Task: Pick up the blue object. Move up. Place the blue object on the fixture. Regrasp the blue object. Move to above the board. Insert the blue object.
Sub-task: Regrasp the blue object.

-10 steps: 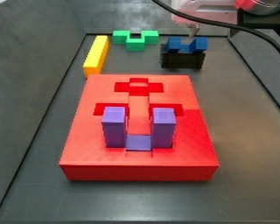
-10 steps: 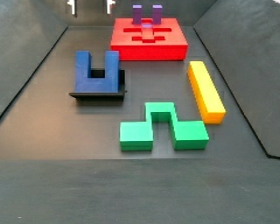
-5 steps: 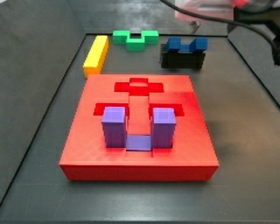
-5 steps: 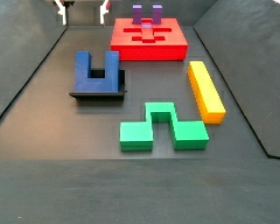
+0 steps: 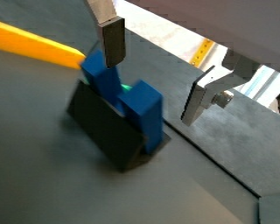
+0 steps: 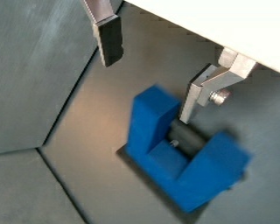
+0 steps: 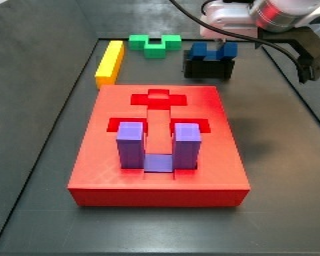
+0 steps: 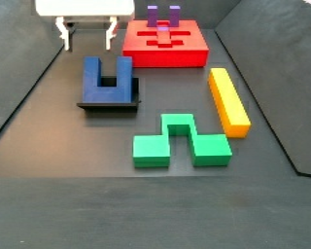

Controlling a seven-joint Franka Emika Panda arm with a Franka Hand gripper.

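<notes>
The blue object (image 8: 106, 76) is a dark blue U-shaped block resting on the dark fixture (image 8: 114, 104), its prongs pointing up. It also shows in the opposite side view (image 7: 211, 50), on the fixture (image 7: 210, 69). My gripper (image 8: 90, 39) is open and empty, tilted, hovering above and just off the blue object; it also shows in a side view (image 7: 230, 32). In both wrist views the blue object (image 5: 126, 96) (image 6: 175, 150) lies below the open gripper (image 5: 154, 70) (image 6: 152, 70), apart from both fingers (image 5: 111, 44) (image 6: 109, 39).
A purple U-shaped piece (image 7: 156, 147) stands in the board (image 7: 159, 175). A yellow bar (image 8: 228, 100) and a green notched block (image 8: 181, 142) lie on the dark floor beside the fixture. The floor has raised side walls (image 7: 43, 110).
The gripper has shifted and tilted above the fixture; its white hand has come into a side view. It stays open. The blue object has not moved.
</notes>
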